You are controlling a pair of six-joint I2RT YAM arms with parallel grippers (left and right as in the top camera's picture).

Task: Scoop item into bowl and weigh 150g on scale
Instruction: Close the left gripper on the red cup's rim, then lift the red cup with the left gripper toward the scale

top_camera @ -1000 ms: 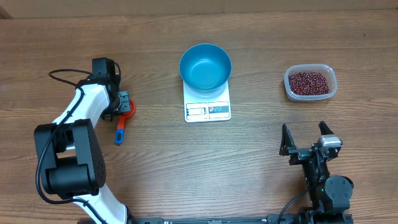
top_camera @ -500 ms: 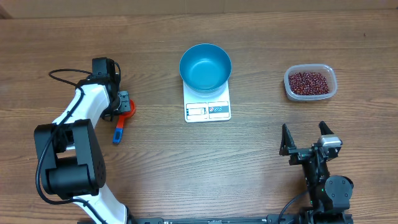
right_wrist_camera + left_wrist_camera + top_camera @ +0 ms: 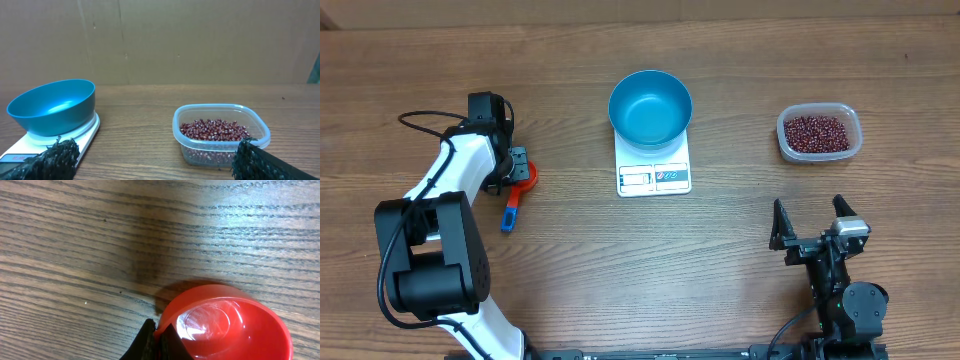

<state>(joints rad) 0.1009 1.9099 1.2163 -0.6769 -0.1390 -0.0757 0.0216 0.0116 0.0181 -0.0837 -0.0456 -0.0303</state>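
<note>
From overhead, the left pincer [image 3: 518, 166] sits at the left of the desk [image 3: 570, 260], closed on the rim of a red scoop [image 3: 527, 178] whose blue handle trails toward the near edge. That grip suits carrying it as the transfer tool. The blue bowl [image 3: 650, 105] stands on the scale [image 3: 654, 172] in the middle, so whatever lands in it gets weighed; it looks empty. The beans [image 3: 815, 131] lie in a clear tub [image 3: 853, 140] at the far right, well apart from the scoop, with bowl and scale between them. The right pincer [image 3: 810, 222] sits near right, spread wide and holding nothing.

The left wrist view shows the left pincer [image 3: 160, 337] pinched tight on the red rim of the scoop [image 3: 235, 325], whose cup is empty. Whether it touches the wood cannot be told.

The right wrist view looks past the right pincer [image 3: 155, 150], wide open and empty, to the bowl [image 3: 52, 107] on the scale [image 3: 86, 131] at left and the tub [image 3: 220, 150] of beans [image 3: 215, 129] at right, with bare desk [image 3: 140, 115] between.
</note>
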